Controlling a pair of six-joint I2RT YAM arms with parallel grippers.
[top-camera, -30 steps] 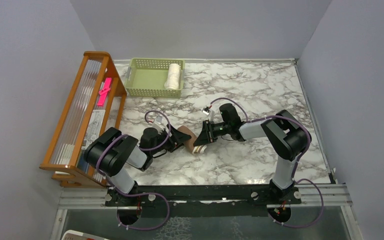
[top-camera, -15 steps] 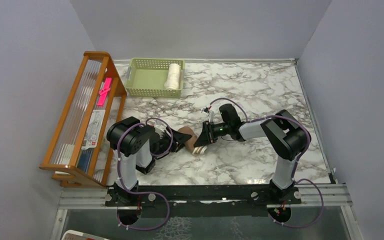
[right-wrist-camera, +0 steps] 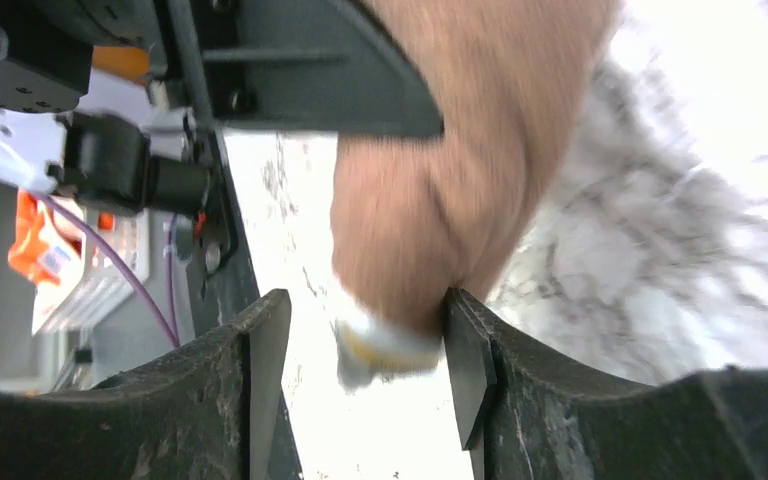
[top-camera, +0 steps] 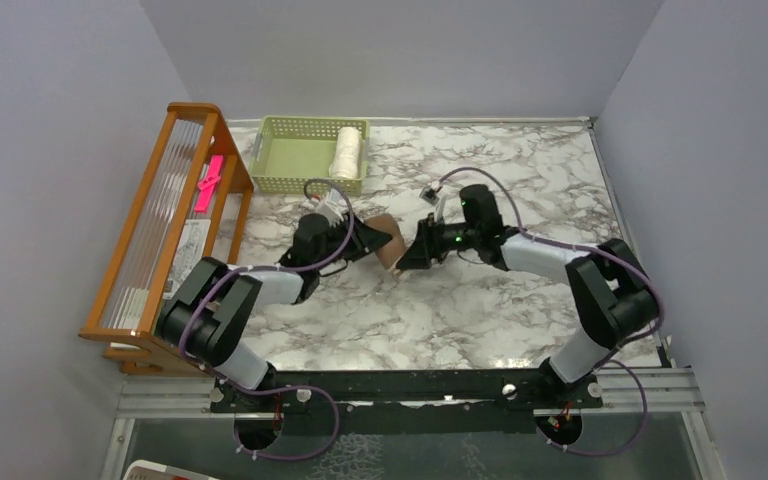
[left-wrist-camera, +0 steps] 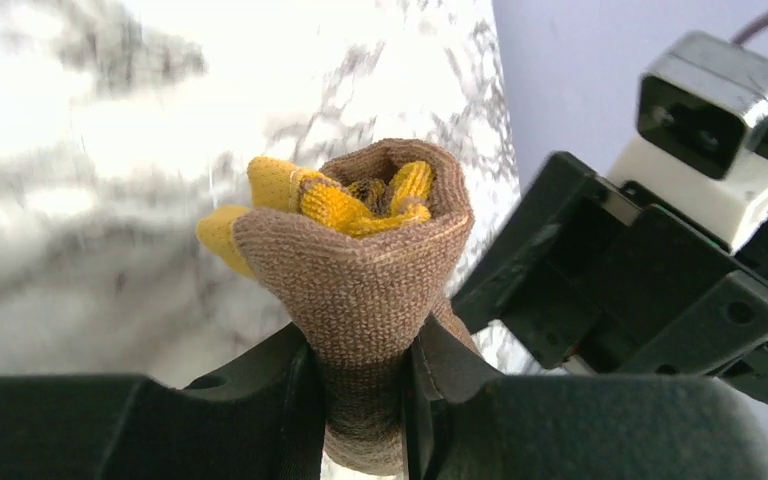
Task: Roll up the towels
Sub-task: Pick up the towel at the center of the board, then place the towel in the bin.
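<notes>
The mustard-yellow towel [top-camera: 388, 241] is a short roll with its brown reverse outward, held off the marble table in mid-scene. My left gripper [top-camera: 372, 238] is shut on one end of it; in the left wrist view the roll [left-wrist-camera: 360, 270] is pinched between the jaws, yellow folds showing inside. My right gripper [top-camera: 412, 256] is open around the other end; in the right wrist view the roll [right-wrist-camera: 440, 200] sits between the spread jaws, touching the right one. The cream-white towel [top-camera: 347, 152] lies rolled in the pale green basket [top-camera: 290, 160].
A wooden rack [top-camera: 165, 230] with clear panels and a pink item stands along the left wall. The basket sits at the back left of the marble table [top-camera: 520, 180]. Grey walls close in the table on three sides.
Both grippers and the brown roll have moved up the view, away from the arm bases, toward the basket. The left arm has stretched out. The right jaws have opened round the roll's end.
</notes>
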